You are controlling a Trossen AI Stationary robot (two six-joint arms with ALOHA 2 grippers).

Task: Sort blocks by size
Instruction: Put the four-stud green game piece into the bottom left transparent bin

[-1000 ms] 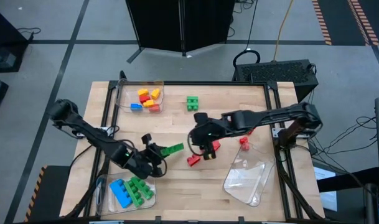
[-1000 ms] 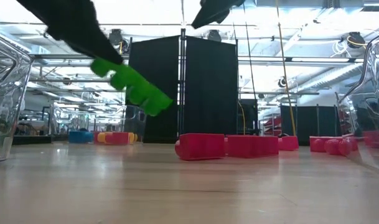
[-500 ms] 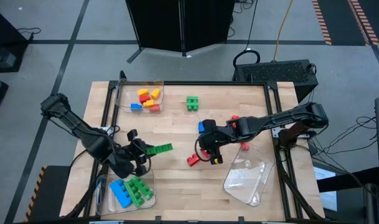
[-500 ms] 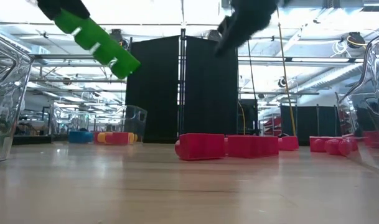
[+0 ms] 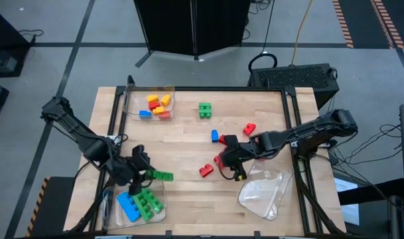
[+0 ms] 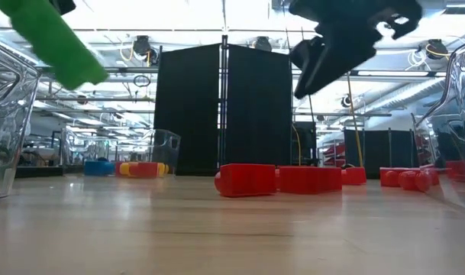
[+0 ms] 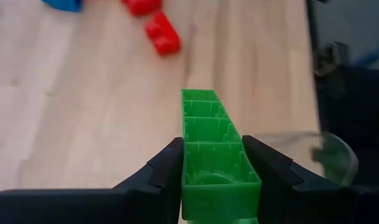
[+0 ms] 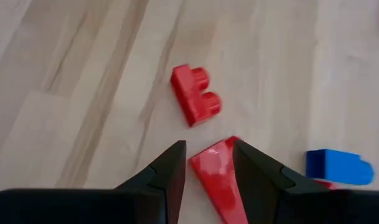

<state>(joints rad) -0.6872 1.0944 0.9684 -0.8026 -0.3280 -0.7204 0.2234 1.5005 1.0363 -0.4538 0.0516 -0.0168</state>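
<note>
My left gripper [image 5: 146, 174] is shut on a long green block [image 7: 208, 130], which hangs high over the table [image 6: 53, 42] beside the near-left tray [image 5: 155, 211]. My right gripper [image 8: 208, 146] hovers open above a red block [image 8: 217, 177] that lies on the table and shows between its fingers; I see no touch. In the high view this gripper [image 5: 224, 163] is right of the table's middle. Another red block [image 5: 206, 170] lies on its side just left of it. My left gripper pinches the long green block's two long sides at its near end [image 7: 209, 171] between its two fingers. The fingers slant down toward the table's right and lie along the block. The block's hollow underside faces the wrist camera; it juts past the fingertips, lifted clear.
The near-left tray holds blue and green long blocks [image 5: 136, 203]. A far-left tray [image 5: 131, 110] holds small yellow, orange, red and blue blocks. A clear tray [image 5: 263, 192] lies at the near right. Loose green [image 5: 205, 109], blue [image 5: 215, 136] and red [image 5: 249, 128] blocks lie on the wood.
My left gripper has risen and drawn back toward the table's near-left corner, carrying the green block up and toward the near-left tray. My right gripper has come down and shifted toward the table's right and near edge, over the red block. The red blocks have stayed put.
</note>
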